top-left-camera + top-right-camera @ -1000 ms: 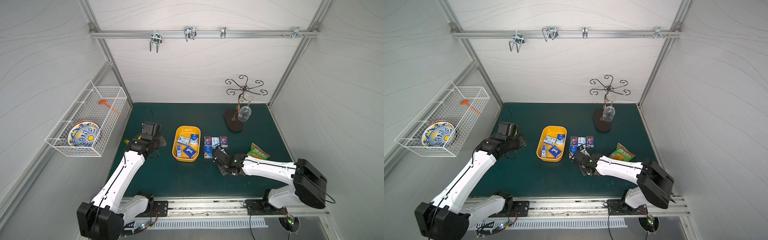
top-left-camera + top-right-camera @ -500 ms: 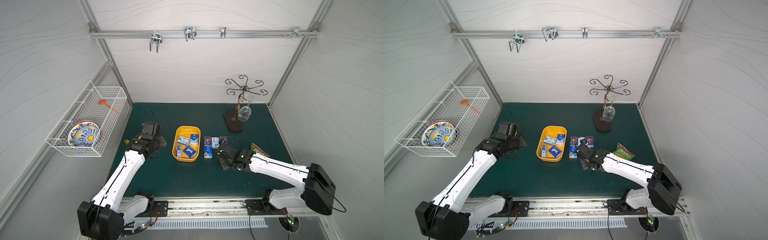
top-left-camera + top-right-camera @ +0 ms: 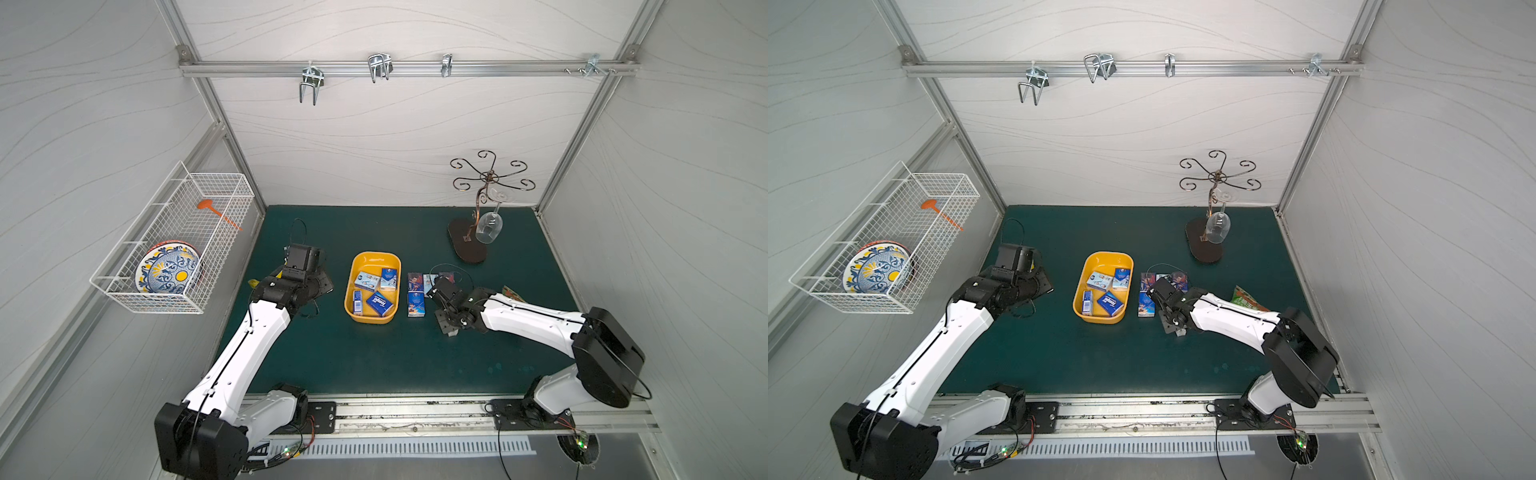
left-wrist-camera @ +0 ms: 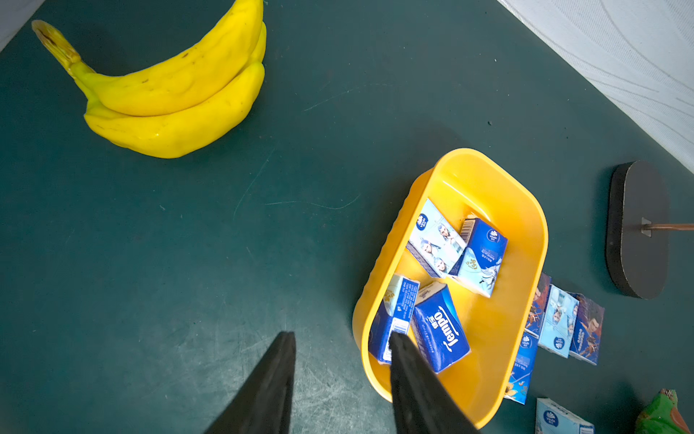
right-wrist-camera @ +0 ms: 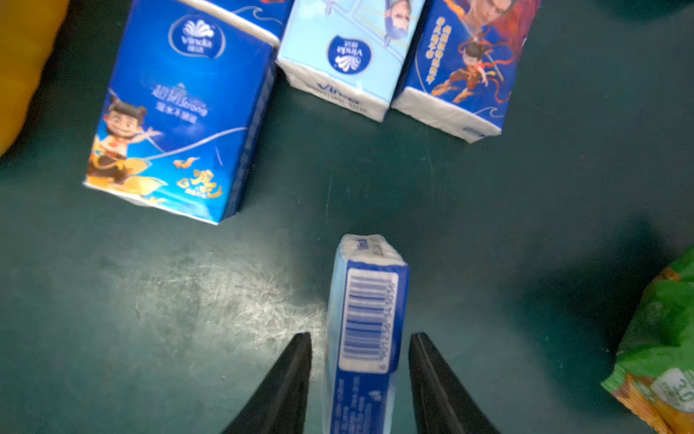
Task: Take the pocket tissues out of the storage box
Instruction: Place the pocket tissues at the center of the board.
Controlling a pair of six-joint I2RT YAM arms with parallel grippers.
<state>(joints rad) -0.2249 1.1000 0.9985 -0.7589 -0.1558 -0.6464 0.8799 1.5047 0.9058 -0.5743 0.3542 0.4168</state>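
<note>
Right wrist view alone shows right claw (image 5: pixel 359 334) straddling packet (image 5: pixel 366 300) stood on edge, barcode up, jaws apart, slim gaps both sides; top views hide it under wrist. Ahead: four glossy pocket tissues (image 5: pixel 180 112) flat on scuffed mat (image 5: pixel 187 300). Left claw (image 4: pixel 340 336) open, empty; rounded yellow storage box (image 4: pixel 488 338) beside one finger (image 4: pixel 413 375), four packets (image 4: pixel 439 327) inside.

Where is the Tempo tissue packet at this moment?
In a top view the Tempo packet lies inside the storage box, at its near end on the robot's right half, next to a packet standing on edge.
</note>
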